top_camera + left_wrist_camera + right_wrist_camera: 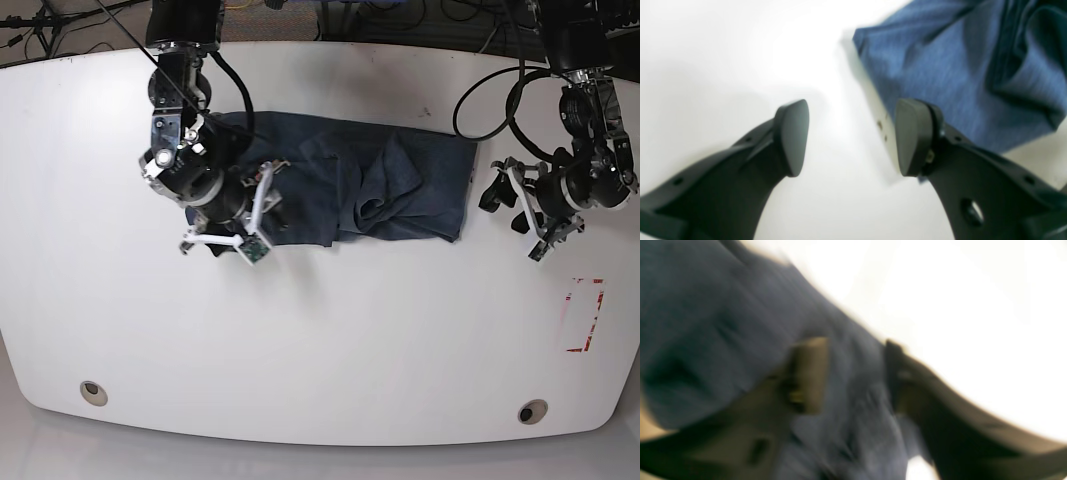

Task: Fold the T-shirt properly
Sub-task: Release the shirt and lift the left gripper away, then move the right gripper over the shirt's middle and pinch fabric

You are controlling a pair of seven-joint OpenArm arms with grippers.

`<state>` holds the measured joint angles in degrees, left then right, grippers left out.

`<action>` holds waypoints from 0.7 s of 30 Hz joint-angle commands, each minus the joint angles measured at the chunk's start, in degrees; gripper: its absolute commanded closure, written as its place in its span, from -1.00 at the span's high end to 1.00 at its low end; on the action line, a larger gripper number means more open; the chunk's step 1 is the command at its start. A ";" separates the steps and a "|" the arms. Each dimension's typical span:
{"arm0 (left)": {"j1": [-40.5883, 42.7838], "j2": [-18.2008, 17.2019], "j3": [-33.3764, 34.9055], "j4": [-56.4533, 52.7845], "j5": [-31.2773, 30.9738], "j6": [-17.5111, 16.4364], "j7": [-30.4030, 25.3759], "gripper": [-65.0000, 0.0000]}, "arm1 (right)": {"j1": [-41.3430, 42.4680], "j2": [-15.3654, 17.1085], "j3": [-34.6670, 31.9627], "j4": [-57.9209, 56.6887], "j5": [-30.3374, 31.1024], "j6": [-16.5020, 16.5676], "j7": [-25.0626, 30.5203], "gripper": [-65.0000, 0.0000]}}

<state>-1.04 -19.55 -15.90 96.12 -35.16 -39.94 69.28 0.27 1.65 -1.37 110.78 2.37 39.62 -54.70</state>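
T-shirt (370, 185) of dark heathered navy-blue cotton lies bunched and partly folded on the white oval table (330, 340), toward the table's 12 o'clock side, a raised fold of cloth standing near its middle. No box, bin or tray shows in any view; the cloth rests straight on the tabletop.

Its 3 o'clock edge runs fairly straight and stops just short of the left gripper (515, 205), which hangs over bare white surface at that side. In the left wrist view the two black rounded pads (791, 136) stand well apart with nothing between them, and the shirt's corner lies just beyond the one nearer the cloth. The right gripper (250, 215) sits over the shirt's 9 o'clock end; the right wrist view is badly blurred, but it shows the fingers (808, 373) parted with blue fabric between them, and I cannot tell whether they pinch it.

Open tabletop stretches wide toward 6 o'clock and at both ends. A red rectangular outline (583, 315) is marked near the 4 o'clock rim, and two round metal-ringed holes (93, 392) sit near the 6 o'clock edge.

No lettering or label on the shirt can be read.
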 commanded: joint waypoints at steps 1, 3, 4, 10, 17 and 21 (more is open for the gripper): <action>0.47 -3.09 -4.98 2.13 -0.40 -0.06 -0.66 0.17 | 1.88 -0.64 -4.66 1.88 1.72 0.38 -0.12 0.26; 1.26 -3.70 -9.64 2.39 -0.32 -0.06 -0.66 0.17 | 3.38 -1.61 -9.05 1.35 1.54 0.38 -0.38 0.34; 1.52 -3.70 -11.31 2.39 -0.32 -0.06 -0.66 0.17 | 3.99 -2.22 -10.55 0.91 1.28 0.38 -0.64 0.34; 1.87 -5.20 -23.35 1.95 1.18 -0.06 -0.66 0.17 | 6.36 -8.02 -17.23 -3.84 -0.31 -0.89 -1.08 0.34; 1.79 -6.25 -28.89 2.39 4.70 -0.06 -0.66 0.17 | 10.23 -10.65 -25.75 -12.01 -2.24 -1.51 -1.08 0.34; 1.87 -7.57 -29.68 1.95 5.31 -0.06 -0.66 0.17 | 11.02 -10.65 -30.15 -14.21 -2.59 -1.51 -1.26 0.34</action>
<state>1.43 -24.91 -44.60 97.25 -29.61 -39.94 69.76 10.09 -8.47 -30.22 96.09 -0.34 38.35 -56.66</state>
